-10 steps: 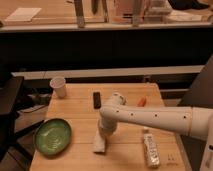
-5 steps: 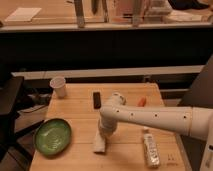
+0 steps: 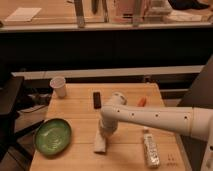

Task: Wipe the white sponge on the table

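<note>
The white sponge (image 3: 100, 143) lies on the light wooden table (image 3: 75, 110), near its front middle. My gripper (image 3: 103, 133) comes down from the white arm (image 3: 150, 118) that reaches in from the right, and its tip sits right on the sponge's far end. The arm's wrist hides the fingers.
A green plate (image 3: 52, 135) lies at the front left. A white paper cup (image 3: 59, 86) stands at the back left. A black bar (image 3: 96, 99) lies behind the arm. A clear bottle with a white label (image 3: 151, 148) lies at the front right. A small orange thing (image 3: 142, 101) lies at the back right.
</note>
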You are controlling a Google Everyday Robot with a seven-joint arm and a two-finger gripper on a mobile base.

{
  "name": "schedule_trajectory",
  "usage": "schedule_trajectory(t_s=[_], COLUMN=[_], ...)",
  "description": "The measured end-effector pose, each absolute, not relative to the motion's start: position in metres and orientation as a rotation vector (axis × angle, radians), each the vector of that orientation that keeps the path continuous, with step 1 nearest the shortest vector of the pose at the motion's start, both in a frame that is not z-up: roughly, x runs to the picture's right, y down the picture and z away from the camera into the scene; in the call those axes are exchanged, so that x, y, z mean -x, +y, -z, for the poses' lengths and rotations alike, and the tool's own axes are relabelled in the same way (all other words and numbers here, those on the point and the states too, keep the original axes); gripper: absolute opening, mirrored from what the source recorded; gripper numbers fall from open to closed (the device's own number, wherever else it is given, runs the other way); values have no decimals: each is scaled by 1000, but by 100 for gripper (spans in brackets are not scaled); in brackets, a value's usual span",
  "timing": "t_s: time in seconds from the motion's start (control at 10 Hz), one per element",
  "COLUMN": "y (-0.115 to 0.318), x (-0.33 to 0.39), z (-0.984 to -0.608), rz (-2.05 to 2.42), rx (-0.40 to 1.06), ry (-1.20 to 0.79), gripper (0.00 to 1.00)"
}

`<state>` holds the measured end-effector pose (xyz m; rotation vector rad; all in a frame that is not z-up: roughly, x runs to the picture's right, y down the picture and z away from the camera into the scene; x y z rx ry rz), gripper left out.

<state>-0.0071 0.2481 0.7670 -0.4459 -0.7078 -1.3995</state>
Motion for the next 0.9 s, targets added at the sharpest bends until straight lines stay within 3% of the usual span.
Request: schedule_trajectory(t_s=[0.9], y=[247], x=[7], z=[-768], rz=[1413], rx=[443], ry=[-710], gripper=[0])
